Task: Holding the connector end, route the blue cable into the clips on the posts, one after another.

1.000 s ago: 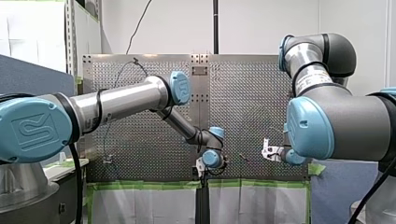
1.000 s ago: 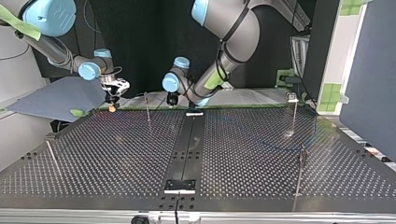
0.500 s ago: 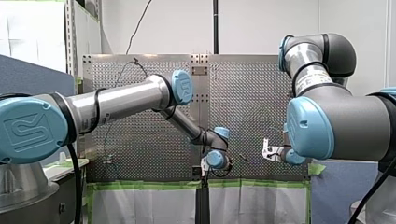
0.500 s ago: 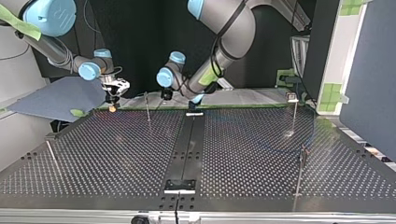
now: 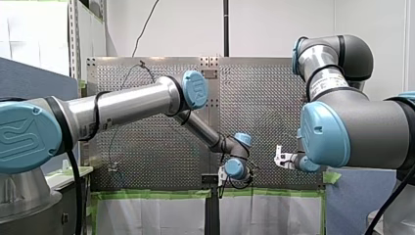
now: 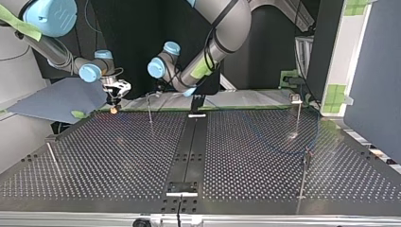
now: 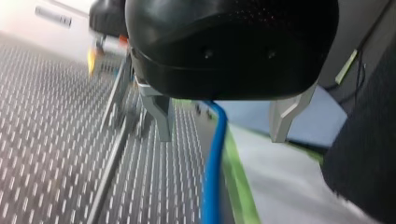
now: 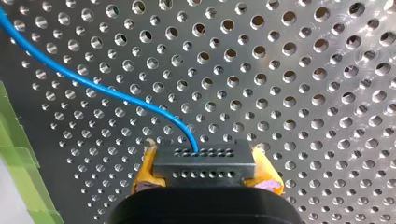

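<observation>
Connector [image 8: 204, 162]: dark grey block w/ two rows of small holes, pinched btw. the yellow pads [image 8: 145, 170] of the right end effector [image 8: 205, 171], over the perforated desk [image 8: 303, 93]. Blue cable [image 8: 140, 103]: thin, smooth, bright blue. It is seen leaving the connector's top face and curving away in one long bend across the desk. In the left wrist view the same cable is seen running btw. the metal fingers [image 7: 159, 114] of the left end effector [image 7: 222, 123]. These are spread wide, w/ neither touching it. A thin post [image 7: 109, 140], blurred, is seen just beside one finger. In the top view a faint blue loop is made out on the desk at the view's right, near two other posts [image 6: 299, 113].
</observation>
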### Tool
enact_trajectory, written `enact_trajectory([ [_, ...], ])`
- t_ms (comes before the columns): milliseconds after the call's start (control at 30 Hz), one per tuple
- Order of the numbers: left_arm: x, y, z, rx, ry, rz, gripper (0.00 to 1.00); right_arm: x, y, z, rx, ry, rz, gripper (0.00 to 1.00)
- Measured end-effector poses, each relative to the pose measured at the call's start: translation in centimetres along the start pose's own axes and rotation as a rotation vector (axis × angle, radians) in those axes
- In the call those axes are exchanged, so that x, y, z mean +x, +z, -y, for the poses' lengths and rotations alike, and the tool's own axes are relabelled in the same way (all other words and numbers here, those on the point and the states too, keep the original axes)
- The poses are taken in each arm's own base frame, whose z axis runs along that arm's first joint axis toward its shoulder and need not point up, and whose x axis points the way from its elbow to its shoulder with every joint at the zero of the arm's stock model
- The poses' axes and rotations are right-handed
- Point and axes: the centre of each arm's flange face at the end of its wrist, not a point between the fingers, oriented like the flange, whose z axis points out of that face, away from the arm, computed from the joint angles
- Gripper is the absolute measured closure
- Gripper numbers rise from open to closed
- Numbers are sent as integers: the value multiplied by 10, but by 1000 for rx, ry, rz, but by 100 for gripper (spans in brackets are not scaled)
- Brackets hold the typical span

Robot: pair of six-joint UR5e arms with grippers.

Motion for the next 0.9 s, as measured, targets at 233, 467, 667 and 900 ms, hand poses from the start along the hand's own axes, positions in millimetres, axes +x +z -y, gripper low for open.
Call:
enact_trajectory([
  [233, -10, -16, 32, 33, 6, 24, 0, -4, -4, -2, -20, -4, 37, 100],
  [467, -23, -25, 44, 3, 2, 53, 0, -10, -12, -6, -60, -43, 105, 100],
  [667, -27, -27, 46, -18, -6, 74, 0, -13, -15, -3, -50, -59, 139, 100],
  [900, -29, -25, 47, -15, -21, 91, 0, -14, -16, 0, -37, -61, 143, 100],
])
